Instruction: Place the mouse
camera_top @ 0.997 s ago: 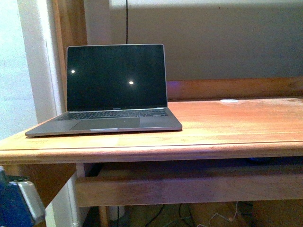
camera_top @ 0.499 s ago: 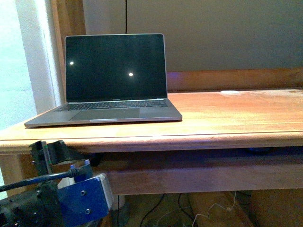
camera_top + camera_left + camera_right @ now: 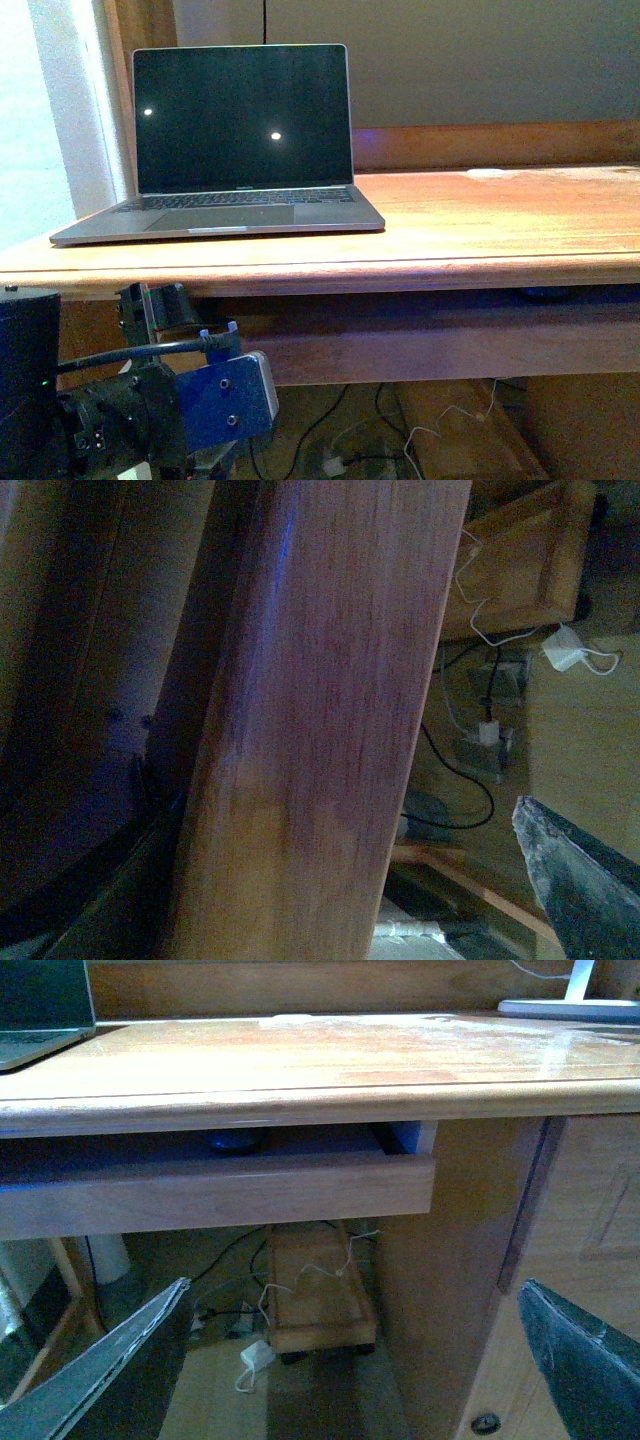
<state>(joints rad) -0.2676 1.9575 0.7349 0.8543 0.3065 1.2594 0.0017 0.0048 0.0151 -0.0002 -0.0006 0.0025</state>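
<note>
The mouse (image 3: 237, 1140) is a small dark oval lying on the pull-out shelf (image 3: 210, 1195) under the wooden desk top (image 3: 300, 1070); in the front view the mouse (image 3: 545, 293) is a dark shape under the desk edge at the right. My right gripper (image 3: 350, 1370) is open, low in front of the desk, well short of the mouse, with nothing between its fingers. My left gripper (image 3: 165, 305) is open below the desk's left front edge, close to the pull-out shelf's wooden front board (image 3: 310, 720). Both left fingers show in the left wrist view.
An open laptop (image 3: 235, 140) with a dark screen stands on the desk's left part. A small white disc (image 3: 487, 172) lies far back on the desk. A white stand (image 3: 570, 1005) sits at the desk's right. Cables and a charger (image 3: 255, 1355) lie on the floor beside a wheeled wooden box (image 3: 315, 1300).
My left arm has risen into the front view from the lower left, up toward the desk's underside. The laptop and desk now sit higher in the picture.
</note>
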